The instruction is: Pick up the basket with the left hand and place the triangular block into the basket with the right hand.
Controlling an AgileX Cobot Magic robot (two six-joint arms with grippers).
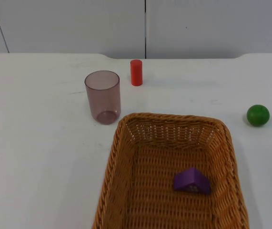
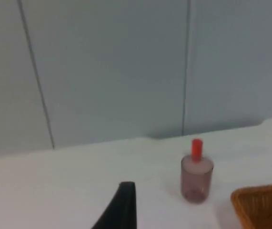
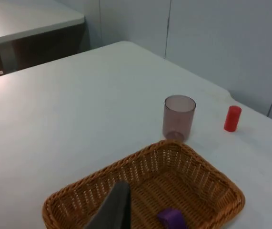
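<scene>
Place: looks like a lab or test room.
Table: bare white table top [image 1: 35, 143], nothing homely about it.
Backdrop: plain grey partition wall [image 1: 78, 24], panel seams showing.
Beyond: second white table [image 3: 26, 19].

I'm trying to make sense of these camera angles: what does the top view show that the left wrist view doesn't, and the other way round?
The top view alone shows a green ball on the white table and a purple triangular block lying inside the wicker basket.

The left wrist view alone shows a black fingertip of the left tool.

Both share the basket, seen as just a corner from the wrist, the see-through purple cup standing outside it, the upright red cylinder beyond the cup, the table and the grey wall.
</scene>
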